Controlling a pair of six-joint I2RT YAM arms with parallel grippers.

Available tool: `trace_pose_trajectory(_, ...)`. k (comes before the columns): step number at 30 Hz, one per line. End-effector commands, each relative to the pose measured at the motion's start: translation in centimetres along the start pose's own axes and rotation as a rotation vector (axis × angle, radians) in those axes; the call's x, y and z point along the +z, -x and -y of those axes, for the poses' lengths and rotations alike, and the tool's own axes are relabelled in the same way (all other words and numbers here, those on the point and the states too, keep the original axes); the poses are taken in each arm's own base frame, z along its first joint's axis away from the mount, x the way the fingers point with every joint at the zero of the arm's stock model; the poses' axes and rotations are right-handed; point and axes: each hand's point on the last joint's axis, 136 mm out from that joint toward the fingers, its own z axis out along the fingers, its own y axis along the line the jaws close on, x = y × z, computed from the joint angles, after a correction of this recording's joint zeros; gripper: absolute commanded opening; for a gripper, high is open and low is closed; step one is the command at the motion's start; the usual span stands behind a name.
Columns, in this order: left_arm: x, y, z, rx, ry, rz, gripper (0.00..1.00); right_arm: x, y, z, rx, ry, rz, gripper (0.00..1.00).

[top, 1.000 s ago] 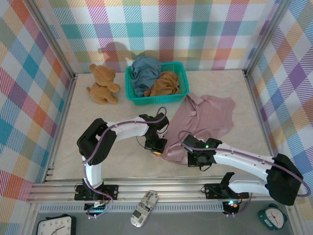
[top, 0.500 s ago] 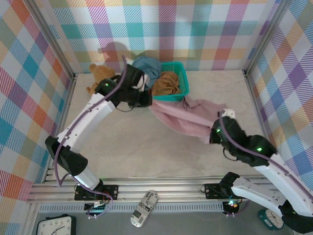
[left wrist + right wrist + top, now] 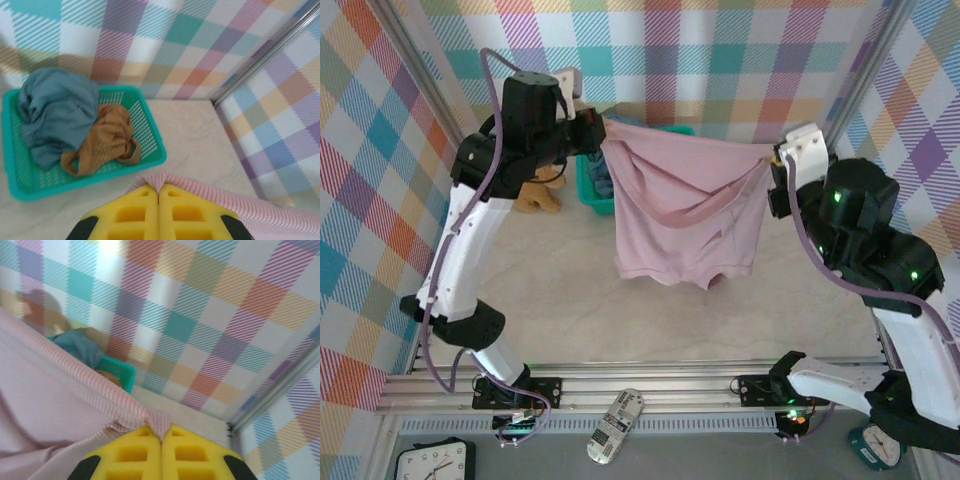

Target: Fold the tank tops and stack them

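The pink top (image 3: 685,215) is dusty, finely ribbed; basket (image 3: 152,145) teal mesh; one slate-blue top (image 3: 55,115), one ochre top (image 3: 107,137); jaws bright yellow; walls (image 3: 720,60) pastel plaid of teal, purple, orange, white; counter (image 3: 570,290) cream, faintly marbled.

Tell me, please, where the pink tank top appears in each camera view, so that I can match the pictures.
Top external: the pink tank top hangs mid-frame, held up between the left pincer and the right pincer.
Left wrist: its ribbed edge runs along the bottom centre and bottom right, pinched in the shut pincer.
Right wrist: it covers the lower left, its corner pinched at bottom centre.
Shared landmark: the teal basket.
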Motion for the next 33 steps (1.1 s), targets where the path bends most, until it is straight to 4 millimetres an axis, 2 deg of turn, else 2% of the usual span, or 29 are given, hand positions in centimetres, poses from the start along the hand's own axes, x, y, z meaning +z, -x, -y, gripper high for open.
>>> trace_pose_trajectory(1,3.7,1.5,1.0,-0.008,-0.045,0.032,0.00,1.4,0.5,2.8,-0.058,-0.087,0.006,0.00)
trace_pose_trajectory(4,6.4,2.4,2.2,-0.029,-0.102,0.053,0.00,3.8,-1.1,4.7,0.018,-0.085,-0.039,0.00)
trace_pose_trajectory(6,8.2,2.8,2.1,-0.030,-0.098,0.076,0.00,5.8,-2.5,5.7,0.059,-0.077,-0.082,0.00)
trace_pose_trajectory(10,11.9,3.6,3.3,-0.060,-0.163,0.132,0.00,9.0,-3.2,8.4,0.123,-0.087,-0.090,0.00)
trace_pose_trajectory(12,13.2,4.1,4.2,-0.061,-0.194,0.165,0.00,8.8,-1.2,9.7,0.140,-0.092,-0.045,0.00)
trace_pose_trajectory(14,13.7,4.6,5.5,-0.063,-0.237,0.194,0.00,7.7,1.7,10.5,0.125,-0.090,0.004,0.00)
trace_pose_trajectory(15,13.7,4.7,6.1,-0.061,-0.254,0.200,0.00,7.2,2.4,10.4,0.126,-0.072,0.008,0.00)
trace_pose_trajectory(16,13.9,4.3,6.7,-0.059,-0.270,0.191,0.00,6.7,2.8,9.9,0.135,-0.039,0.006,0.00)
trace_pose_trajectory(18,14.2,2.9,7.0,-0.058,-0.271,0.139,0.00,6.0,2.0,8.7,0.173,0.022,-0.039,0.00)
trace_pose_trajectory(20,14.5,0.3,6.8,-0.067,-0.266,0.026,0.00,5.3,-0.5,6.9,0.224,0.084,-0.129,0.00)
trace_pose_trajectory(22,14.6,-2.8,6.5,-0.078,-0.252,-0.102,0.00,4.6,-4.3,4.6,0.293,0.149,-0.258,0.01)
trace_pose_trajectory(26,14.5,-11.1,6.1,-0.111,-0.234,-0.328,0.00,2.7,-13.7,-0.3,0.487,0.224,-0.548,0.01)
trace_pose_trajectory(29,14.4,-18.1,3.6,-0.171,-0.173,-0.469,0.00,1.2,-20.0,-4.3,0.622,0.270,-0.730,0.02)
trace_pose_trajectory(31,14.2,-22.3,1.8,-0.198,-0.129,-0.537,0.00,0.9,-24.2,-7.0,0.692,0.293,-0.853,0.02)
trace_pose_trajectory(33,14.2,-26.0,-0.4,-0.210,-0.066,-0.603,0.00,1.2,-28.0,-9.7,0.686,0.293,-0.940,0.02)
